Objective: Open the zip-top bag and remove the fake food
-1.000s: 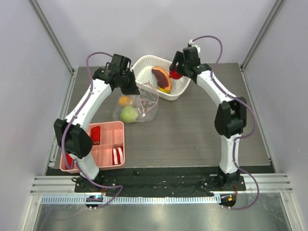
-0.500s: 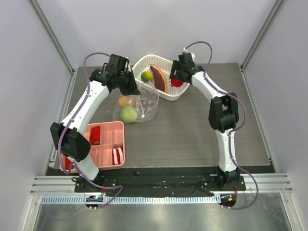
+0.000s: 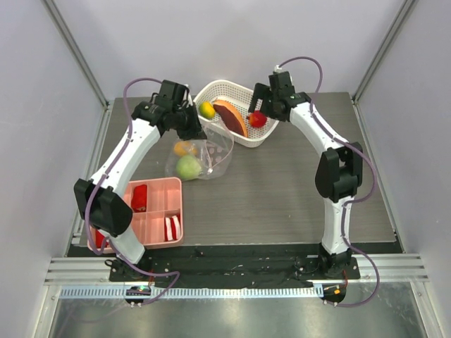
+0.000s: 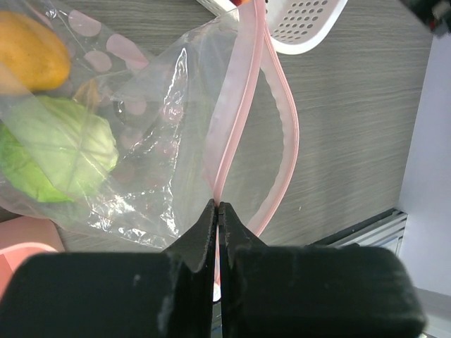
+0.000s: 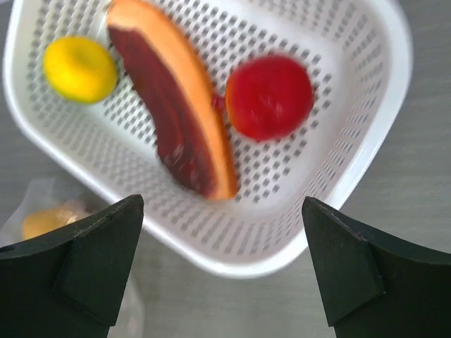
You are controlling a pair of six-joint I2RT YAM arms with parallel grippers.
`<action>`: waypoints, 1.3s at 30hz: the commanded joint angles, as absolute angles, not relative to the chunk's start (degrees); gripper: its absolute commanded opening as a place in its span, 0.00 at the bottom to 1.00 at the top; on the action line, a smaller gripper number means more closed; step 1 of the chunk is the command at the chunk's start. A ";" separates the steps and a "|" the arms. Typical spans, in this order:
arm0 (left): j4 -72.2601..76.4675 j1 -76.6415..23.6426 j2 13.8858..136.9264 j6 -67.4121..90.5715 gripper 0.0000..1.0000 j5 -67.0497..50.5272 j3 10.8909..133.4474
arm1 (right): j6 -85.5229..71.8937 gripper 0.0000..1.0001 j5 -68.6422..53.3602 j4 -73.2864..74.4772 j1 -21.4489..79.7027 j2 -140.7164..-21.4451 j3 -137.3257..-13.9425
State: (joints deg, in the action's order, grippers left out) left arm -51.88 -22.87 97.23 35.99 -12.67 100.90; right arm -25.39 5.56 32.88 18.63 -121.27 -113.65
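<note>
left gripper (image 4: 217,205) pinched shut on clear crinkly zip-top bag (image 4: 162,141) rim, green cabbage-like piece (image 4: 56,151) inside just beyond | right gripper (image 5: 220,204) gaped empty above white mesh basket (image 5: 352,141) | risk: thin rim could slip the pinch, mouth collapsing

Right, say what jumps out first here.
The white basket at far centre holds a red fruit, an orange-brown wedge and a yellow fruit, under the open right gripper. Beside it, the left gripper pinches the pink edge of the clear zip-top bag, a green piece and an orange fruit inside.
</note>
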 commanded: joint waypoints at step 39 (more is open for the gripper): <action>-49.39 -23.55 96.50 36.74 0.00 -16.08 103.01 | -38.85 0.24 -14.76 14.41 38.06 -115.39 -94.66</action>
State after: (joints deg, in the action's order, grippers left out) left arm -50.85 -23.29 97.23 37.39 -14.06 100.38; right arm -37.82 -12.93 17.52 37.67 -113.86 -91.64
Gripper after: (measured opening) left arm 0.002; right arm 0.235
